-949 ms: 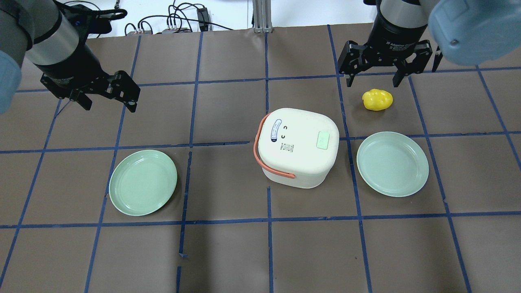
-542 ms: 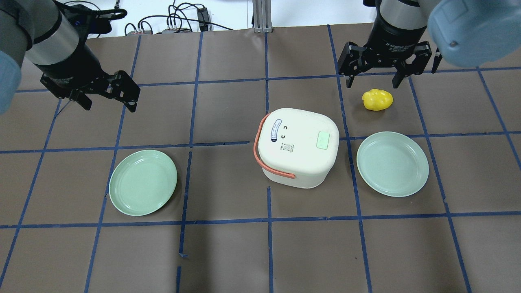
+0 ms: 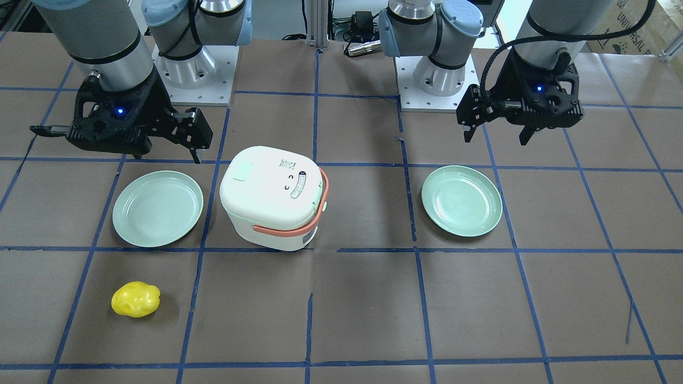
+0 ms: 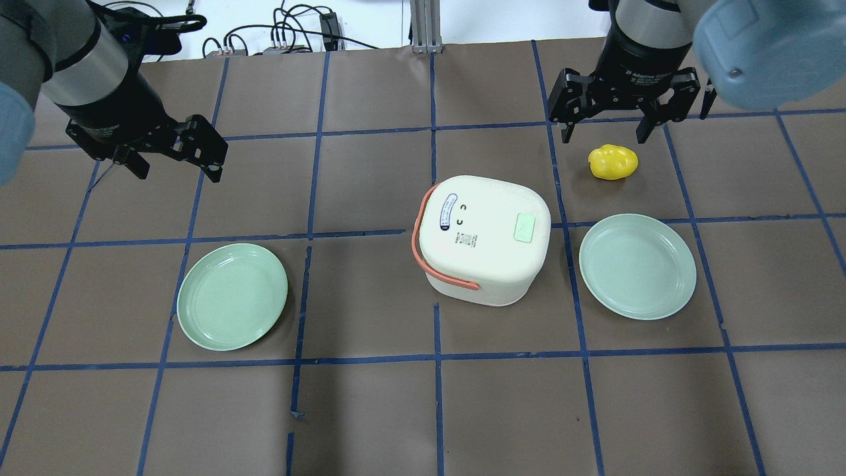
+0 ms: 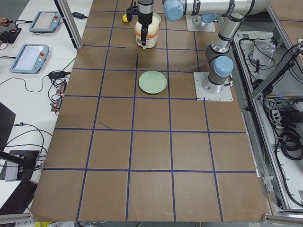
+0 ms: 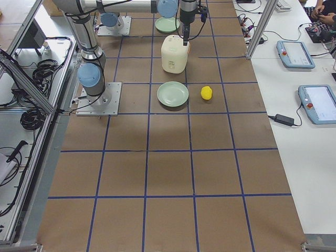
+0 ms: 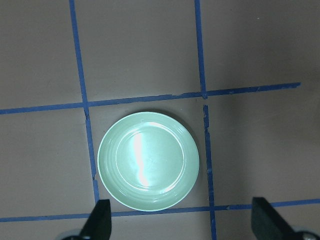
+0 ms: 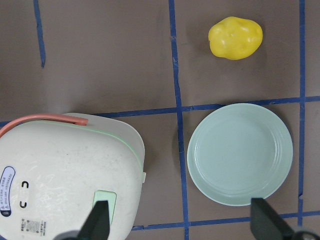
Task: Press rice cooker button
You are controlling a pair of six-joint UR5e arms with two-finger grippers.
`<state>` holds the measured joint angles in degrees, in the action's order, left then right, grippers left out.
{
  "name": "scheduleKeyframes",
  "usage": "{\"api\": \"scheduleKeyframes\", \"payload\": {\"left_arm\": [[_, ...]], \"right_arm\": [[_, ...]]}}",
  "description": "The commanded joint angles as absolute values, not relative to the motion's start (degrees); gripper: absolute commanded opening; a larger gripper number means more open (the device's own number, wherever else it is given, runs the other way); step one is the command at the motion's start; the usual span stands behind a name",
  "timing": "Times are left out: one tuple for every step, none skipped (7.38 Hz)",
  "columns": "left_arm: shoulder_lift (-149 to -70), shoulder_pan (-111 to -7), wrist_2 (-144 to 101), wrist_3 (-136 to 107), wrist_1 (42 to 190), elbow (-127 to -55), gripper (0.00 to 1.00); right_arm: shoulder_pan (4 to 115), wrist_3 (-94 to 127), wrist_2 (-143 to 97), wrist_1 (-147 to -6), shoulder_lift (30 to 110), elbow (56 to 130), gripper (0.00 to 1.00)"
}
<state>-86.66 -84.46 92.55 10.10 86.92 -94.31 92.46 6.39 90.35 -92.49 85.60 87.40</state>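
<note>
Hanging well above the table (image 4: 370, 410), the right gripper (image 4: 603, 135) sits off to the cooker's (image 4: 482, 238) right and touches nothing. Against the overhead pictures from a moment before, it has not moved. Its fingers are spread wide with nothing between them. In the right wrist view the two fingertips (image 8: 97, 220) stand far apart at the bottom edge.

The left gripper (image 4: 175, 170) has not moved. It hangs well to the cooker's left, also spread wide and empty, its fingertips framing the bottom of the left wrist view.

The cooker stands upright where it was, lid shut. Its handle (image 4: 429, 254) lies folded down around the left side of the lid. The pale green button (image 4: 524, 229) is on the lid's right part, untouched, with printed marks toward the lid's left.

The right plate (image 4: 637, 266) lies just beside the cooker on its right, not touching it. The left plate (image 4: 232, 296) lies farther off on the cooker's left. A yellow lump (image 4: 613, 162) rests on the table to the cooker's right, on the side away from the robot, apart from both cooker and right plate. Plates and lump lie as before.
</note>
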Motion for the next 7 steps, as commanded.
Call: {"api": "scheduleKeyframes", "payload": {"left_arm": [[-86.6,-84.5,92.5,10.1,86.9,-94.3,1.00],[-86.7,-84.5,92.5,10.1,86.9,-94.3,1.00],[-86.7,-84.5,92.5,10.0,86.9,-94.3,1.00],[-86.7,-84.5,92.5,10.0,86.9,-94.3,1.00],[-86.7,-84.5,92.5,10.1,86.9,-94.3,1.00],[-86.7,-84.5,92.5,10.0,86.9,-94.3,1.00],[-86.7,-84.5,92.5,10.1,86.9,-94.3,1.00]], "right_arm": [[92.5,6.4,90.4,-92.7,85.6,87.7,1.00],[92.5,6.4,90.4,-92.8,85.6,87.7,1.00],[92.5,6.4,90.4,-92.8,85.7,87.7,1.00],[92.5,6.4,90.2,-92.8,85.7,87.7,1.00],[93.1,6.4,90.1,-93.0,85.8,87.7,1.00],[93.7,7.0,89.9,-93.0,86.0,87.7,1.00],[94.4,7.3,86.8,-93.0,85.9,88.1,1.00]]}}
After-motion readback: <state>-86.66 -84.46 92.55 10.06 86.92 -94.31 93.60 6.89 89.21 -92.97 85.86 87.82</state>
